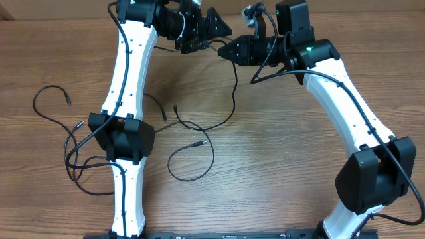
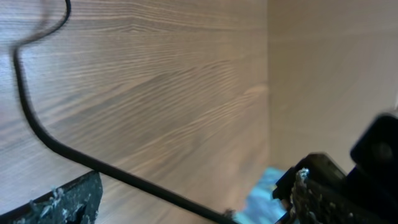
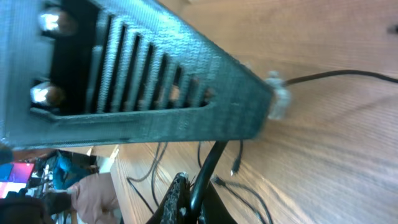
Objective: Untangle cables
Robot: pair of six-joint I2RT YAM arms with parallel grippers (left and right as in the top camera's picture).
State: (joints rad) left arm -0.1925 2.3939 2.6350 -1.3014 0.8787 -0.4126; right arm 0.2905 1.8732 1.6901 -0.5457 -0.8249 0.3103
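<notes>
Both grippers are raised at the back centre of the table. My right gripper (image 1: 228,50) is shut on a black cable (image 1: 234,86) that hangs down from it and curves left onto the table. In the right wrist view, the gripper's fingers (image 3: 198,194) pinch this cable (image 3: 214,155). My left gripper (image 1: 211,28) is open just left of the right one. In the left wrist view, a cable (image 2: 37,127) runs between its spread fingers (image 2: 198,186). A silvery plug tip (image 3: 277,101) shows by the left gripper's finger (image 3: 155,81). Other loose cables (image 1: 192,159) lie spread on the table.
More cable loops (image 1: 50,99) lie at the table's left, partly under the left arm (image 1: 126,133). The right arm's base (image 1: 375,176) stands at the right. A person's hand (image 3: 93,193) shows beyond the table edge in the right wrist view.
</notes>
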